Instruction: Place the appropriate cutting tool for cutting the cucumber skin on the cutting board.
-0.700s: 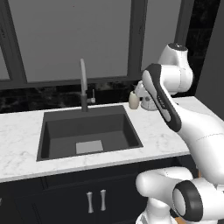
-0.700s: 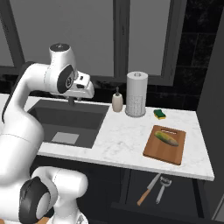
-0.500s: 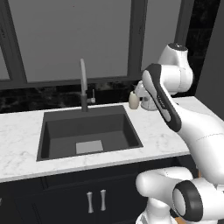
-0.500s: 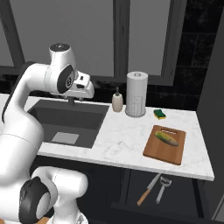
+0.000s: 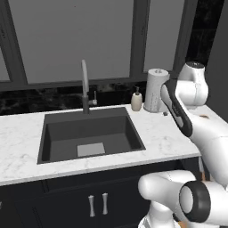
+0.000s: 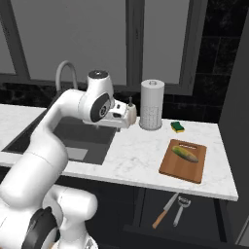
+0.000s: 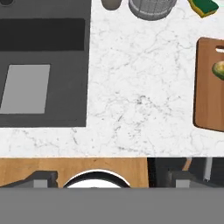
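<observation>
Worktop of white marble runs across the scene, with the dark sink sunk into its left part and a curved tap standing at the sink's back edge. The arm is raised over the sink's right edge, and the gripper points down from there; its finger tips are barely visible at the bottom of the hand view, so how far apart they stand cannot be told, and nothing is seen held between them. The cutting board lies flat near the worktop's right end, close to the front edge, and the cucumber rests on it toward its far half. A paper-towel roll stands upright by the back edge — a soap bottle just to its left and a green-and-yellow sponge to its right. Below the board, an open drawer holds the cutting tool beside a knife with a brownish handle — both lie apart from the gripper.
</observation>
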Robot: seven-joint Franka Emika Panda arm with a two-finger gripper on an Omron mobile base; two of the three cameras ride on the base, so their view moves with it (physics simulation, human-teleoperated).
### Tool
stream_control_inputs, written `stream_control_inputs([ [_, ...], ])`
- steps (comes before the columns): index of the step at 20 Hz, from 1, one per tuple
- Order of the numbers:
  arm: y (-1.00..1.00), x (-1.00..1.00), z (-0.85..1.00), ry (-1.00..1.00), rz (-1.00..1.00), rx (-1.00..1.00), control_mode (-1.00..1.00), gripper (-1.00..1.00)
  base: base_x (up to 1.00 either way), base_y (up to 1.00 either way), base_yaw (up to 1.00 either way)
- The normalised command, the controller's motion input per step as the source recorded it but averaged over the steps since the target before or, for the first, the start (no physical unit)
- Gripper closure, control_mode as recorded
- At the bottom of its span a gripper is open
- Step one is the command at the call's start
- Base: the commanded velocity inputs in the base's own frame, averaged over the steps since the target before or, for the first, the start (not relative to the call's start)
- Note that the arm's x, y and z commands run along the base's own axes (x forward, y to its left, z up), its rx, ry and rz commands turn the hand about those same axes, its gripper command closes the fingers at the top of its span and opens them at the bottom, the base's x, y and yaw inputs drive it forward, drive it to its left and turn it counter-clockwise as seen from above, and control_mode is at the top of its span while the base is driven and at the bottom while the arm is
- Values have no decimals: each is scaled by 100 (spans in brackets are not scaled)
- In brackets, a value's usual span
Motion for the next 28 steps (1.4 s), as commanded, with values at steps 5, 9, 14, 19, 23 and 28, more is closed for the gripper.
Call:
stream_control_inputs([
  [5, -100, -54, -29, 0, 0, -10, -100, -100, 0, 0, 0],
  [9, -91, -79, 0, 0, -3, -1, -100, -100, 0, 0, 0],
  [14, -52, -79, 15, 0, -1, 4, -100, -100, 0, 0, 0],
  [19, -59, -97, 19, 0, -5, 11, -100, -100, 0, 0, 0],
  [23, -75, -71, 9, 0, -3, 12, -100, -100, 0, 0, 0],
  [28, -68, -24, -4, 1, -1, 9, -100, -100, 0, 0, 0],
])
